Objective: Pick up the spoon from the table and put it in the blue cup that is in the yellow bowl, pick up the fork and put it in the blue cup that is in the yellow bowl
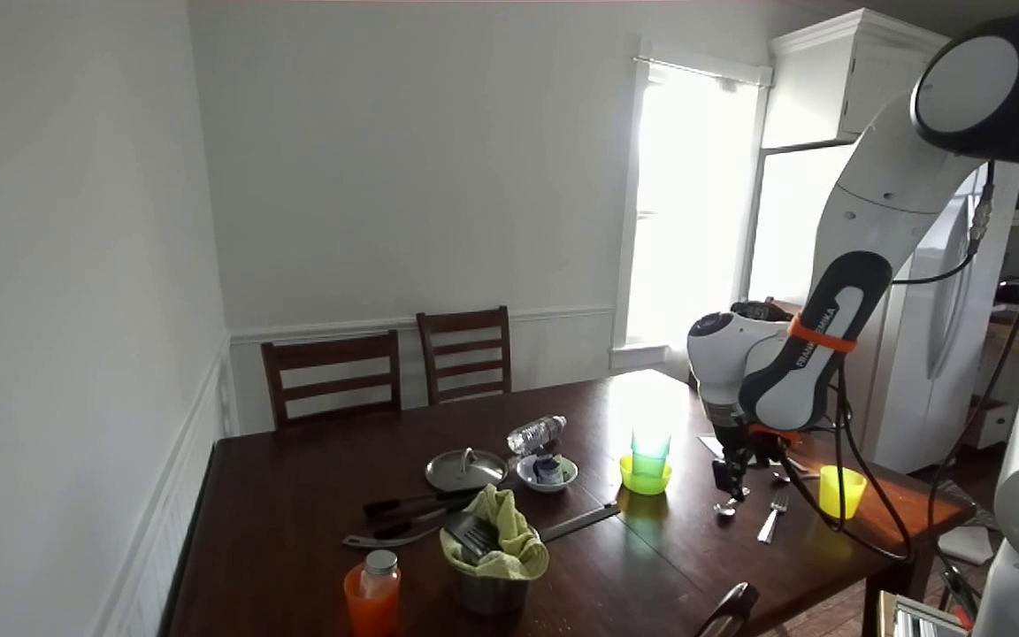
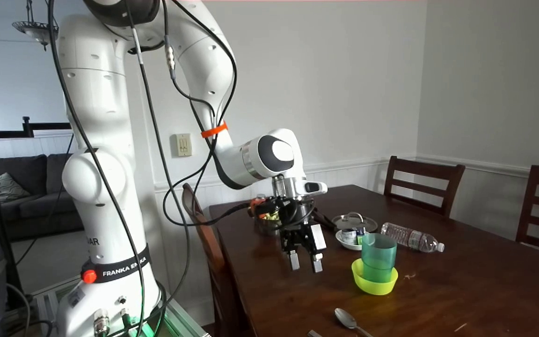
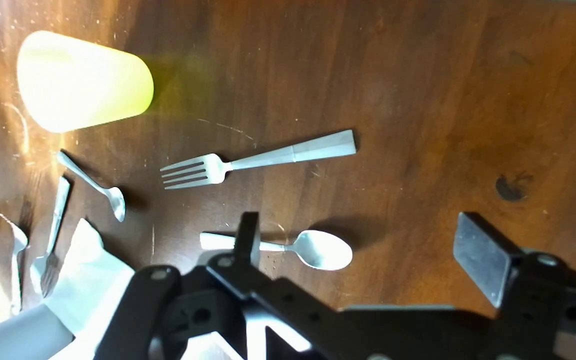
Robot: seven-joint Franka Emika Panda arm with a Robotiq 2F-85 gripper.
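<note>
My gripper (image 3: 365, 250) hangs over the table, open, with its fingers wide apart and nothing held between them. Below it lies a silver spoon (image 3: 324, 250); in the wrist view its bowl shows in the gap, and one finger covers part of the handle. A silver fork (image 3: 268, 159) rests alongside the spoon, its tines toward the yellow cup. Both exterior views show the translucent blue cup (image 2: 378, 257) upright inside the small yellow bowl (image 2: 376, 288). In an exterior view the gripper (image 2: 305, 262) is above the table, apart from that bowl.
A yellow cup (image 3: 85, 82) is beside the fork. More cutlery, including a small spoon (image 3: 116, 202), lies near a white paper (image 3: 90, 270). A clear bottle (image 1: 536, 433), a lid (image 1: 465, 471), a white bowl (image 1: 547, 485), a pot (image 1: 492, 594) and an orange cup (image 1: 372, 606) share the table.
</note>
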